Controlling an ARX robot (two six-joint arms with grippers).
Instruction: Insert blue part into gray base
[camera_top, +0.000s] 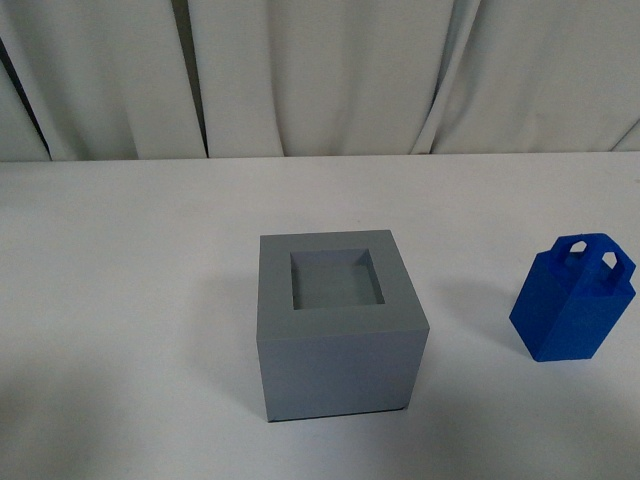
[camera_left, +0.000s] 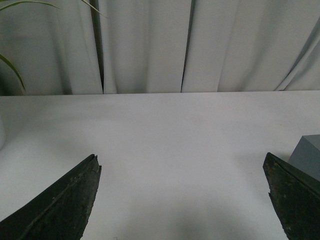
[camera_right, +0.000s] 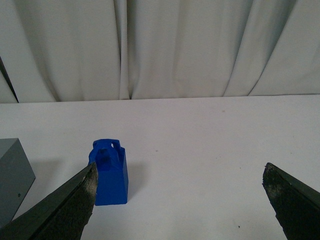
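L & R jaws gape empty: set your R jaws over the upright blue part (camera_top: 572, 305), grip flat sides, keep it vert. for gray base (camera_top: 340, 370).

No readable text or labels anywhere.

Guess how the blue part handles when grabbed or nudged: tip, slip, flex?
Probably rigid: the blue part looks like solid matte plastic with crisp edges, so little flex. May tip if nudged high, since it stands taller than wide on the table. Flat matte sides likely grip fine; the holed handle looks like its thinnest bit.
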